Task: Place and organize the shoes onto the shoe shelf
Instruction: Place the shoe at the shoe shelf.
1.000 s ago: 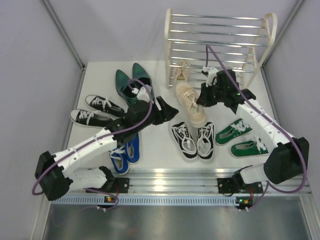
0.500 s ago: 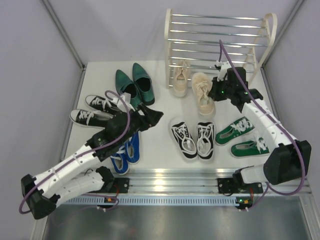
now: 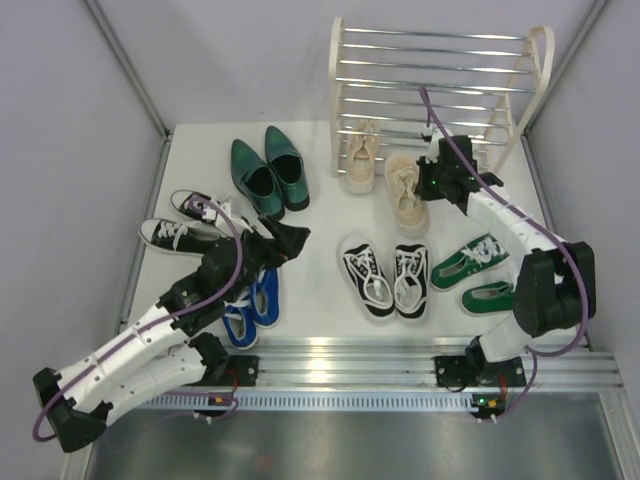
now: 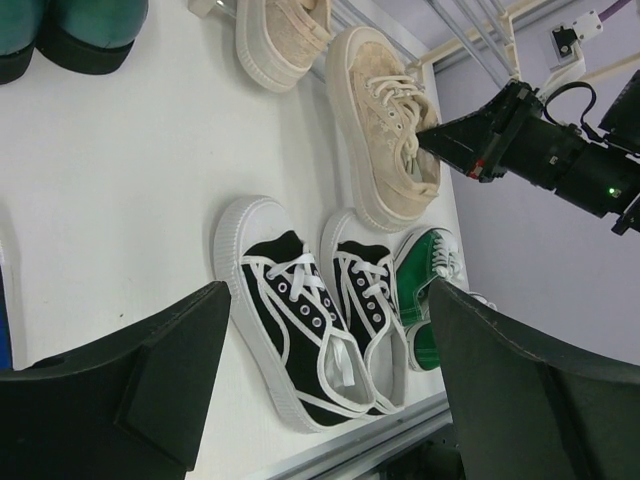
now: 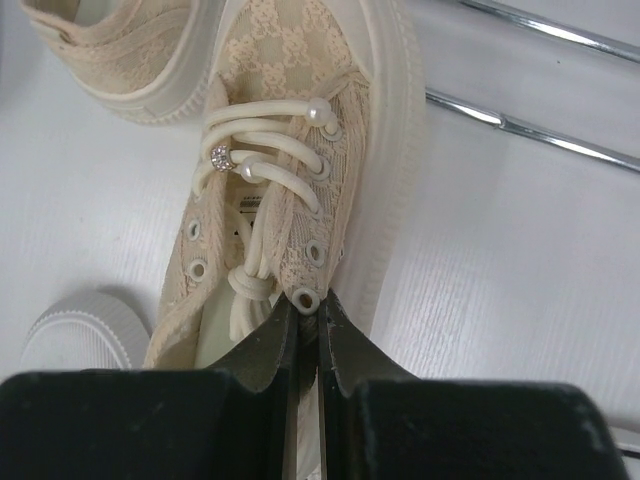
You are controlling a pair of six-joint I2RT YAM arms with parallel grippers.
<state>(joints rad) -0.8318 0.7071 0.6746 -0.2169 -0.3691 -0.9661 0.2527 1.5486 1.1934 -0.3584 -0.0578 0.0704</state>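
Note:
The shoe shelf stands at the back right. One beige shoe rests at its foot. My right gripper is shut on the lace-side edge of the second beige shoe, which lies beside the first. My left gripper hangs open and empty, facing the black-and-white pair in the middle. Dark green dress shoes lie at the back left. Another black-and-white pair is partly under the left arm, as are the blue sneakers. Green sneakers sit right.
A metal rail runs along the table's near edge, by the arm bases. Grey walls close in both sides. The right arm's purple cable loops in front of the shelf's lower bars.
The right gripper carried the beige shoe back toward the shelf and brought it beside its mate. The left arm drew back to the left and its jaws spread wider.

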